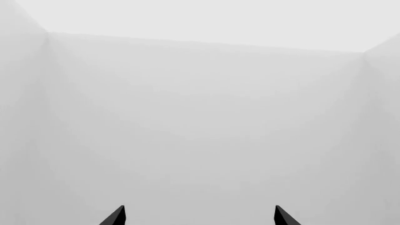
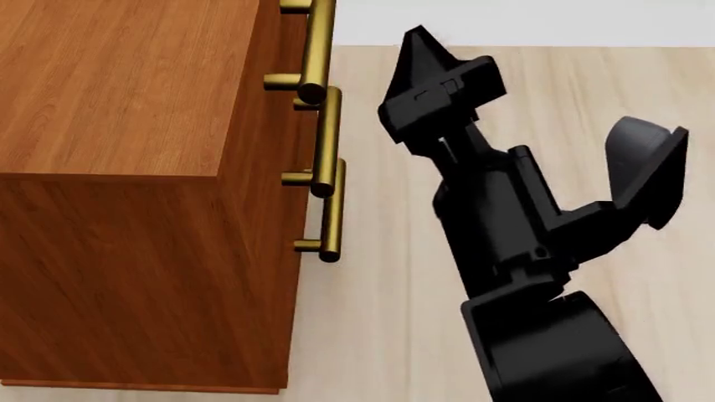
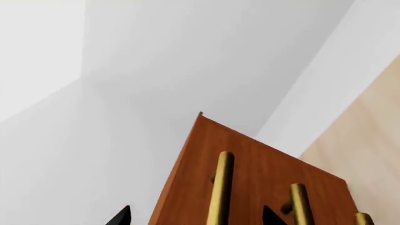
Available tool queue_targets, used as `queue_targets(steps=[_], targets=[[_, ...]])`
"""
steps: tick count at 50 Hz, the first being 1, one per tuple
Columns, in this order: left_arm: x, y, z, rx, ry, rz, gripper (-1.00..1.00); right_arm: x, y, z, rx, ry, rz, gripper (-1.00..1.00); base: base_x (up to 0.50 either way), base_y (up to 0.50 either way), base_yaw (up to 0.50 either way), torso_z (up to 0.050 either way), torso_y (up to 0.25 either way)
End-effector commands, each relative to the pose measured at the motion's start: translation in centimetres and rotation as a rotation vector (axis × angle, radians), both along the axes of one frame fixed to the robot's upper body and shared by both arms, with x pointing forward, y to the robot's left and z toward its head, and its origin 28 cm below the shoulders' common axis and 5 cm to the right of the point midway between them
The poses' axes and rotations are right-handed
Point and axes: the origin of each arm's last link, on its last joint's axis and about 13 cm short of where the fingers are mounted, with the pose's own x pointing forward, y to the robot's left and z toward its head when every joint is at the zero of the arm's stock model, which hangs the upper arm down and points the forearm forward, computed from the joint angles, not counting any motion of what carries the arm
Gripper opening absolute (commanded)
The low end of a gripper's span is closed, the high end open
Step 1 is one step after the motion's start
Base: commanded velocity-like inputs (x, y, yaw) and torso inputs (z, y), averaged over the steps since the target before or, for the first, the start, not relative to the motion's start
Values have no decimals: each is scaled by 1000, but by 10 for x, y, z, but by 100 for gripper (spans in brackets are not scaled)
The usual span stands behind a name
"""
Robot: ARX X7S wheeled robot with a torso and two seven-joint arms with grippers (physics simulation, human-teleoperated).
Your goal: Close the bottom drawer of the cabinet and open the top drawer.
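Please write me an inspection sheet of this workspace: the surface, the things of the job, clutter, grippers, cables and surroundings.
Surface: pale wood-plank floor, bare where visible.
Job's things: reddish-brown cabinet stands on the floor; three brass bar handles line up on its front. From above, no drawer visibly sticks out; which ones are shut cannot be confirmed.
Clutter: nothing seen.
Grippers: right gripper hovers beside the handles, apart from them, fingers spread, holding nothing. Left gripper shows only two separated fingertips, facing blank walls.
Cables: nothing seen.
Surroundings: plain white walls.
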Motion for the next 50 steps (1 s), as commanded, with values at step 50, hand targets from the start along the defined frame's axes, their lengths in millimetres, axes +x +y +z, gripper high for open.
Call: queue_targets(steps=[50], targets=[[1,4,-1,2,2,16,100,41,32,-23,-31,70,157,100,0,0,0,0,0]])
